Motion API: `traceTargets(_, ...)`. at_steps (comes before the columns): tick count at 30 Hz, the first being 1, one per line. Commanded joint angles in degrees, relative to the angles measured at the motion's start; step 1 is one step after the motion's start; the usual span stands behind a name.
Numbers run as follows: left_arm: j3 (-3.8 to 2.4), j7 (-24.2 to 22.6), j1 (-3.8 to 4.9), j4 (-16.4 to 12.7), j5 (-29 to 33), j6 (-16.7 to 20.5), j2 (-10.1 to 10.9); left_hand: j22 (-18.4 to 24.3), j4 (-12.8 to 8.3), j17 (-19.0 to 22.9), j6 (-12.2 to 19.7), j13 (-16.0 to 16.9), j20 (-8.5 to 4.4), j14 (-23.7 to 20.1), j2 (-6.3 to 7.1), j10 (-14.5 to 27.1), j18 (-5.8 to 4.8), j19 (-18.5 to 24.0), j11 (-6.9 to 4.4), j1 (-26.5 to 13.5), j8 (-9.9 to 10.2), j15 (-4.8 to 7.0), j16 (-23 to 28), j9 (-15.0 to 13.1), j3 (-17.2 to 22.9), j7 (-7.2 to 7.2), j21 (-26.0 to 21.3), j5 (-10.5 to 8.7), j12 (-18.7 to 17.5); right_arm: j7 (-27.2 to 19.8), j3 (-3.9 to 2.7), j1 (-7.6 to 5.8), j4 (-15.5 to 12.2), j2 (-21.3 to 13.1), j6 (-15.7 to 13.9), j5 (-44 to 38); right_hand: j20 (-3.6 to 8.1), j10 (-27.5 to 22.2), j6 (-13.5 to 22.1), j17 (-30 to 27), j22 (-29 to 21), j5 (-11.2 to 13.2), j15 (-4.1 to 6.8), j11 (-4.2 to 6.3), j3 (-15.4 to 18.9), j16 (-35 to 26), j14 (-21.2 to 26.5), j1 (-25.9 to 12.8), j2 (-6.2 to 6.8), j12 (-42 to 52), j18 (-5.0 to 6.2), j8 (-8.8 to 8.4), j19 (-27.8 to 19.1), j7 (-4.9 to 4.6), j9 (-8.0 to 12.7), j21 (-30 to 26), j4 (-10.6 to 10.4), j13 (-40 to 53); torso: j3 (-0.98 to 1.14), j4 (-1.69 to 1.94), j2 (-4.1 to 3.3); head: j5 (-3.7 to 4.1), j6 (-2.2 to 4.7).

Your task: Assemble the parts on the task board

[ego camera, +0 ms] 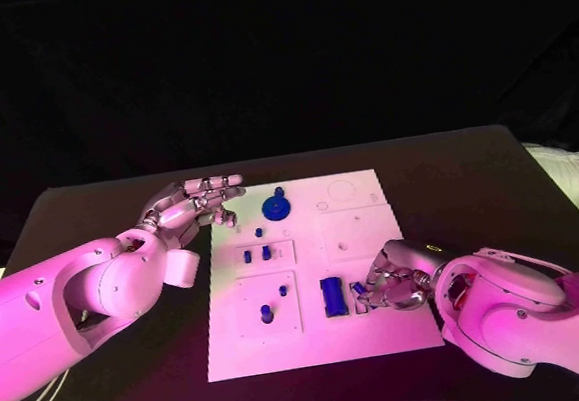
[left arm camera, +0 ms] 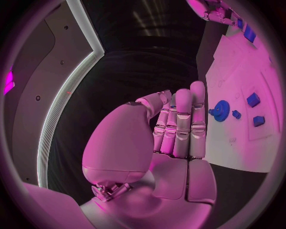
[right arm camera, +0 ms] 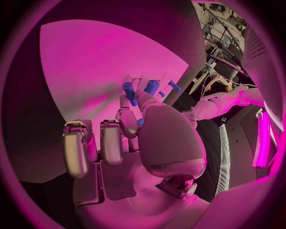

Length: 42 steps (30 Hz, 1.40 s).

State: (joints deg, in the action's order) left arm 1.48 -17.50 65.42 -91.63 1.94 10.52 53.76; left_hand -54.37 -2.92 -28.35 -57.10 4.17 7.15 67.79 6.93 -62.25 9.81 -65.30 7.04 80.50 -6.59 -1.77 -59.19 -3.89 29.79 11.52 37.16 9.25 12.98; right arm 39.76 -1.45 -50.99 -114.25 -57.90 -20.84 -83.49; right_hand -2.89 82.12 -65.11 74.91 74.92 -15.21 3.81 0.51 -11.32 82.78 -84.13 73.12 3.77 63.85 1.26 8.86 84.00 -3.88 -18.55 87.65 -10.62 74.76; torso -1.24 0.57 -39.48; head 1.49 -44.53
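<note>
Black bench (ego camera: 115,200) under dark drapes; white task board (ego camera: 373,330) lies at its middle, long axis running away from the robot.

Head view: a blue gear (ego camera: 277,206) sits flat near the board's far edge, left of centre. Two small blue pegs (ego camera: 257,255) stand in a raised square panel at the board's left edge, mid-length; two more small blue pieces (ego camera: 268,314) sit in the panel nearer the robot. A longer blue block (ego camera: 332,295) lies just right of that panel. The board's right half shows bare outlines and holes, so several seats look unfilled. Left hand (ego camera: 197,205) hovers at the board's far left corner, beside the gear, fingers held straight and close together, nothing in them. Right hand (ego camera: 396,283) is held above the board near its right edge, beside the block; fingers curled.

Left wrist view: left hand (left arm camera: 173,129) flat, fingers side by side, empty; gear (left arm camera: 221,110) and two pegs (left arm camera: 253,100) beyond it on the board (left arm camera: 238,152).

Right wrist view: right hand (right arm camera: 134,138) with two fingers hanging loose, thumb and another finger pinched toward a blue piece (right arm camera: 128,90); grip probable, not certain.

Judgement: early to middle stage. Gear and some pegs appear seated; block and right-half seats remain.
</note>
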Motion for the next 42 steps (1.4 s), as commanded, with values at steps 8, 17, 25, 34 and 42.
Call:
traceTargets(8,-0.02,-0.31,-0.03,-0.22,-0.13,-1.0,-0.08,-0.07,0.02,0.13,0.4,-0.11,0.03,-0.12,-0.13,0.45,0.65,0.38,-0.03,-0.55,-0.2,0.11,-0.32,0.03,-0.01,0.0,0.09,0.32,0.4,2.21,0.0,0.04,0.32,0.87,1.39,2.08,0.59,0.67,-0.68,4.62,12.69,-2.67,0.45,0.18,1.96,0.44,-3.91,-2.09,0.25,0.08,-0.44,0.46,3.88,0.16,-0.59,0.2,-1.83,-0.17,0.0,-0.08,-0.07,-0.2,0.1)
traceTargets(17,-0.02,-0.26,-0.03,-0.36,-0.13,-0.94,-0.05,-0.06,0.08,0.16,0.45,-0.12,0.05,-0.13,-0.16,0.52,0.65,0.4,-0.02,-0.69,-0.2,0.09,-0.35,0.03,-0.04,0.01,0.07,0.32,0.43,2.71,0.0,0.04,0.95,1.23,2.31,2.15,0.7,0.68,-1.09,4.93,12.73,-3.73,0.56,0.32,3.63,0.63,-3.97,-3.36,-0.39,-0.62,-0.45,0.64,3.91,0.34,-1.23,0.22,-3.43,-0.52,0.0,-0.04,-0.1,-0.2,0.09)
traceTargets(25,0.0,0.09,-0.04,-1.24,-0.06,-1.44,-0.19,0.01,0.39,0.26,0.58,-0.14,0.15,-0.16,-0.2,0.73,0.63,0.45,0.01,-1.29,-0.25,0.01,-0.45,0.04,-0.25,0.03,-0.05,0.28,0.58,2.91,0.0,0.03,1.58,1.78,3.12,1.83,0.89,0.91,-2.09,4.89,12.74,-4.28,0.81,0.64,5.74,0.57,-3.94,-4.58,-1.24,-0.26,-0.45,1.32,3.92,0.79,-2.13,0.22,-5.34,-0.23,0.03,-0.08,-0.08,-0.27,0.11)
traceTargets(34,0.02,0.38,-0.05,-0.75,1.16,-1.37,-0.15,0.04,0.45,0.3,0.65,-0.15,0.18,-0.18,-0.18,0.82,0.64,0.47,0.02,-1.44,-0.26,-0.01,-0.49,0.04,-0.33,0.03,-0.1,0.28,0.63,3.24,0.0,0.02,1.5,2.09,2.7,1.36,1.01,0.94,-2.13,4.81,12.73,-3.11,0.9,0.72,7.45,0.49,-3.92,-5.39,-1.56,-0.33,-0.45,1.52,3.9,0.86,-2.65,0.2,-5.96,-0.18,0.07,-0.1,-0.04,-0.21,0.23)
traceTargets(42,0.04,0.41,-0.06,-0.59,1.27,-1.4,-0.05,0.04,0.45,0.3,0.65,-0.15,0.18,-0.18,-0.18,0.82,0.64,0.47,0.02,-1.44,-0.26,-0.01,-0.49,0.04,-0.33,0.03,-0.1,0.28,0.63,2.3,-0.01,0.02,0.77,0.96,2.36,-0.01,1.06,0.98,-1.92,4.78,12.72,5.43,0.94,0.77,11.85,0.42,-3.92,-7.14,-1.74,-0.44,-0.44,1.73,3.88,0.95,-3.61,0.16,-5.99,-0.04,0.11,-0.14,-0.04,-0.42,0.29)
